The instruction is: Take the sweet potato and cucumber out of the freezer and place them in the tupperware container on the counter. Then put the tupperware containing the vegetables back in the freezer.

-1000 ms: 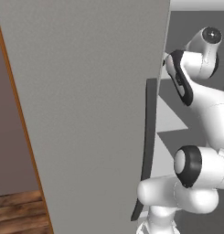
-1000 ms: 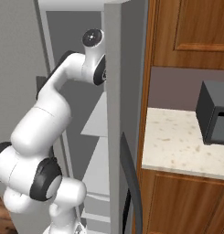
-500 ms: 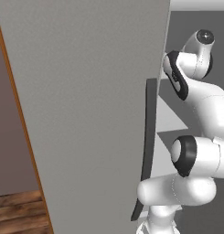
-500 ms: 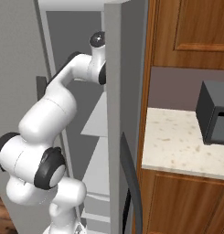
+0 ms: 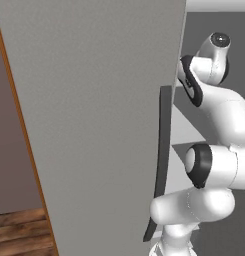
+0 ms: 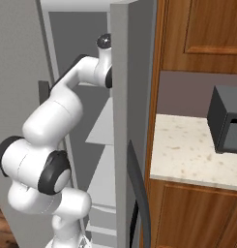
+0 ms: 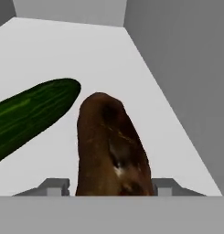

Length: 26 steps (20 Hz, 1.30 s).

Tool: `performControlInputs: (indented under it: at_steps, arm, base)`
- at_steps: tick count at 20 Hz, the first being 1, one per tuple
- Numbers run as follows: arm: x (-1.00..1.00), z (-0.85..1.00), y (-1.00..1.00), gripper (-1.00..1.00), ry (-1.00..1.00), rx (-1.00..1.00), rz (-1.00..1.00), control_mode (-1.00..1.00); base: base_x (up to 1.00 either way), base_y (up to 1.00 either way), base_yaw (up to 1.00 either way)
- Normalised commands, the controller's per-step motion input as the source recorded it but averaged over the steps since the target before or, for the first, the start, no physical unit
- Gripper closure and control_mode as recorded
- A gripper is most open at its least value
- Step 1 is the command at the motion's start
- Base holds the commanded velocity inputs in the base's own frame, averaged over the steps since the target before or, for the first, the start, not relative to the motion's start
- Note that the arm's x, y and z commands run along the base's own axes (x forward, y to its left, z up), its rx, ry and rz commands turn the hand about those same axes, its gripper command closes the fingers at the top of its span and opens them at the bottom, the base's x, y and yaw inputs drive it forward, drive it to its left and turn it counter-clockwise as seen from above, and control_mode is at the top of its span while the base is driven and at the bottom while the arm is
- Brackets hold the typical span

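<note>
Sweet potato (image 7: 112, 146), cucumber (image 7: 31, 114) side by side on freezer (image 6: 121, 97) shelf.

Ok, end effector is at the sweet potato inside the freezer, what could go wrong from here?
1. The sweet potato is rounded and sits between the fingertips, which don't visibly touch it; it could squirt out.
2. The cucumber lies just beside it and may get nudged.
3. The arm reaches in past the freezer door edge; pulling out could clip it.
</note>
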Motion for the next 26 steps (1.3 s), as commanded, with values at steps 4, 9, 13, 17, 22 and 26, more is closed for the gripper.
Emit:
performControlInputs:
  at_steps: [4,9,13,17,22,26]
  arm:
    - [0.09,-0.31,0.00,1.00,0.01,0.00,0.00,-1.00]
    - [-0.49,-0.06,0.05,1.00,-0.12,0.00,0.00,-1.00]
    - [-1.00,0.00,0.16,1.00,-0.28,0.00,0.00,-1.00]
    - [-1.00,0.00,0.31,1.00,-0.18,0.00,-0.01,-1.00]
    - [-1.00,0.00,0.36,1.00,-0.04,0.00,-0.05,-1.00]
    - [-1.00,0.00,0.26,1.00,0.06,0.00,-0.05,-1.00]
  base:
    - [0.00,0.00,0.00]
    - [0.00,0.00,0.00]
    - [0.00,0.00,0.00]
    - [0.00,0.00,0.00]
    - [0.00,0.00,0.00]
    - [0.00,0.00,0.00]
